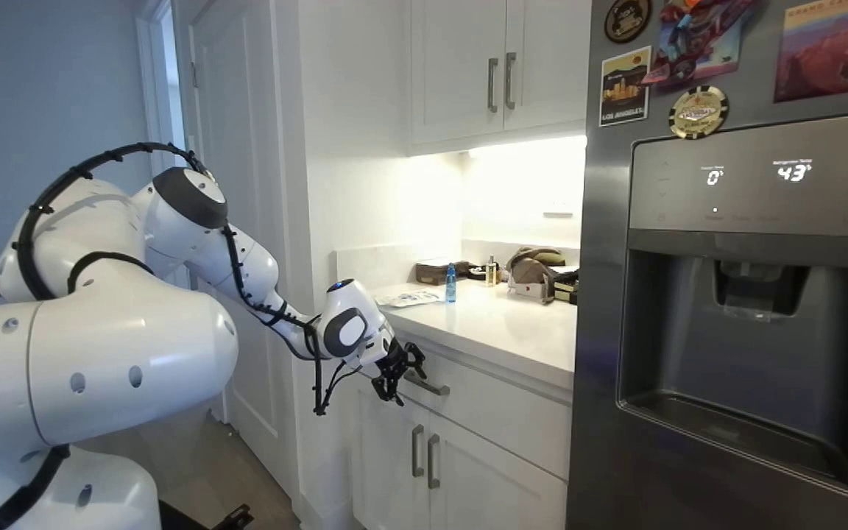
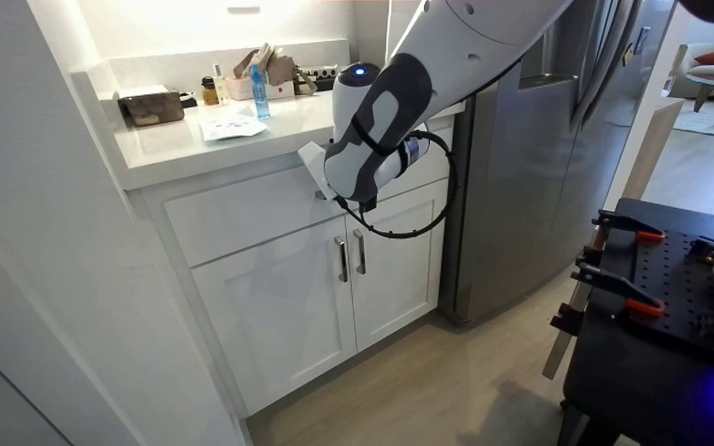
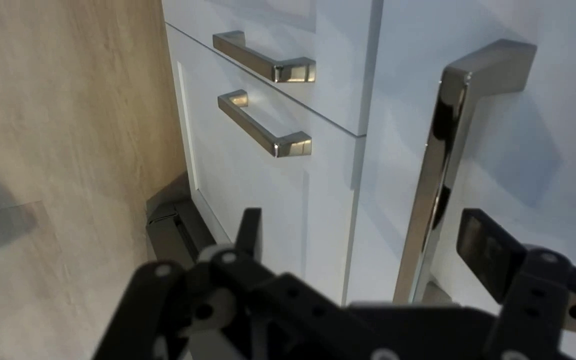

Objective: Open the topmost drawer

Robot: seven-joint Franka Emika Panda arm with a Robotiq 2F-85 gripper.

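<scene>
At the left of an exterior view, one white robot arm (image 1: 152,331), cut off by the frame edge, extends inward and ends in a single end effector (image 1: 408,380), its two fingers (image 3: 490,255) spread apart. Directly beyond it, under the white surface (image 1: 497,331), is the topmost drawer (image 1: 497,412) — one wide closed panel with one horizontal silver handle (image 3: 427,200). Below come two cabinet doors (image 1: 497,478) with two upright handles (image 1: 433,462); above the surface, two wall cabinet doors (image 1: 461,66) carry two bar pulls (image 1: 510,81), the doors' tops out of frame. On the surface are, left to right, one flat white sheet (image 1: 409,297), one brown box (image 1: 431,274), one blue bottle (image 1: 451,285) and one slim clear bottle (image 1: 492,272), then a heap (image 1: 531,274) whose pieces are too jumbled to count. Farthest right stands one refrigerator (image 1: 726,471), cut off at top, bottom and side. In an exterior view the wrist link (image 2: 354,164) hides the end effector and all but a sliver of the silver handle. The wrist view shows that handle between the two fingers, which blur toward the lower edge — whether either one touches it, I cannot tell.
</scene>
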